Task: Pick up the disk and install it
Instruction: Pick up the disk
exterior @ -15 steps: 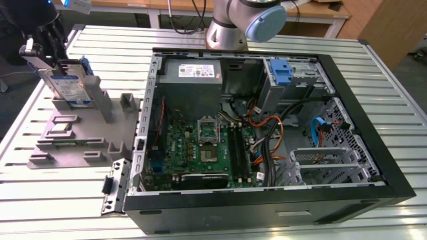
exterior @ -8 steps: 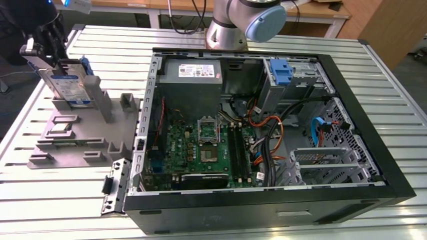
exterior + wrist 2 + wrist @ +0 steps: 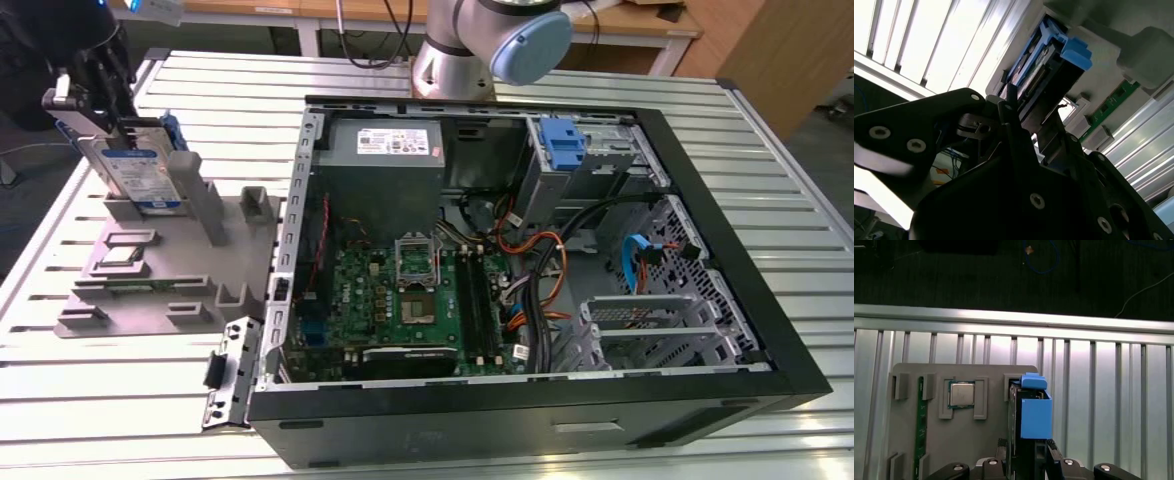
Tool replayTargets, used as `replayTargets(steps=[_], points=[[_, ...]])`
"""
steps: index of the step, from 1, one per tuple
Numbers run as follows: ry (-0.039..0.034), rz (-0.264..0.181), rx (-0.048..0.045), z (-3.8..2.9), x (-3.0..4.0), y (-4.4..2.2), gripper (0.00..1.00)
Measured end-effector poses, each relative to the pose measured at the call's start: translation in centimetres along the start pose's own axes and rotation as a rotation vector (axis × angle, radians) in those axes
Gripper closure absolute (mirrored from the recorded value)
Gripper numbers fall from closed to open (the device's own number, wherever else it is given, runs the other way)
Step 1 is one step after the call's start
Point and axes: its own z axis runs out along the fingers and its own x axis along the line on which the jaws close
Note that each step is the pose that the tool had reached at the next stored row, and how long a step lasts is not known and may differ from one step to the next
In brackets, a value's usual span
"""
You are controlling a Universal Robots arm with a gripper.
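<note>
While the disk stands upright in a slot of the grey tray at the upper left of the exterior view, it is flanked by the claw. In the first wrist view the claw is seen narrowed onto the two broad faces of the disk and appears to grip it. No lift is evident: the lower edge of the disk looks seated in the tray. The pick-up is judged barely begun, with the grasp made but the disk not raised. The installing is wholly left to do, since the open computer case lies on the bench to the right, well apart from the disk.
</note>
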Motion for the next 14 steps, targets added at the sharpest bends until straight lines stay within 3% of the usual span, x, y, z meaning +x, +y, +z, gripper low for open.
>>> replayTargets(steps=[9, 11, 14], points=[[0.0004, -0.009, -0.0003, 0.00, -0.01, 0.00, 0.58], [0.0006, -0.011, -0.0004, 0.00, -0.01, 0.00, 0.65], [0.0006, -0.014, -0.0005, 0.00, -0.01, 0.00, 0.65]])
